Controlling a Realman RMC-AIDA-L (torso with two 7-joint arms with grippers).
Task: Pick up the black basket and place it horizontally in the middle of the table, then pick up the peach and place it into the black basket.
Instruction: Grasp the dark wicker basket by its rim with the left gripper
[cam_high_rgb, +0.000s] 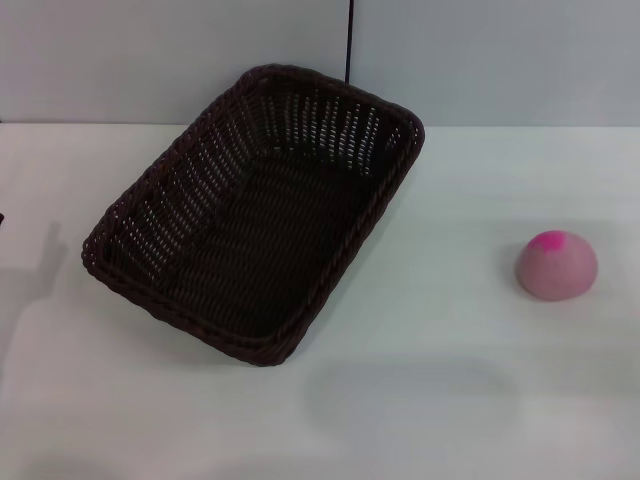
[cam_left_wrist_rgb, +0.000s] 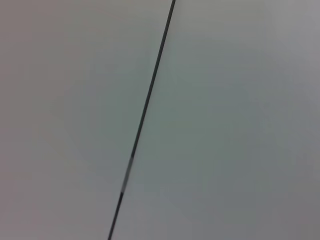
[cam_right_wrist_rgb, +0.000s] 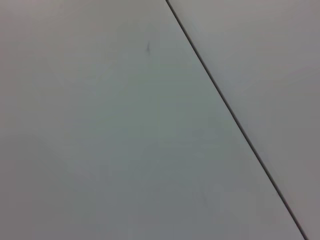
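The white worktop (cam_high_rgb: 440, 400) is bare along its near edge, apart from soft shadows on its near left and near the middle. Farther in, toward the right, the peach (cam_high_rgb: 556, 264) sits alone on the surface, its bright magenta patch turned upward. It lies well apart from the black basket (cam_high_rgb: 255, 210), which rests left of centre. The basket stands upright on its base, open side up and empty, but askew: its long axis runs diagonally, with one short end nearer on the left and the other reaching toward the far edge of the worktop. Behind it rises a pale wall with a thin dark vertical seam (cam_high_rgb: 349, 40).

Neither gripper shows in any view; both wrist cameras catch only what looks like that pale panelling and seam, so their state cannot be told.
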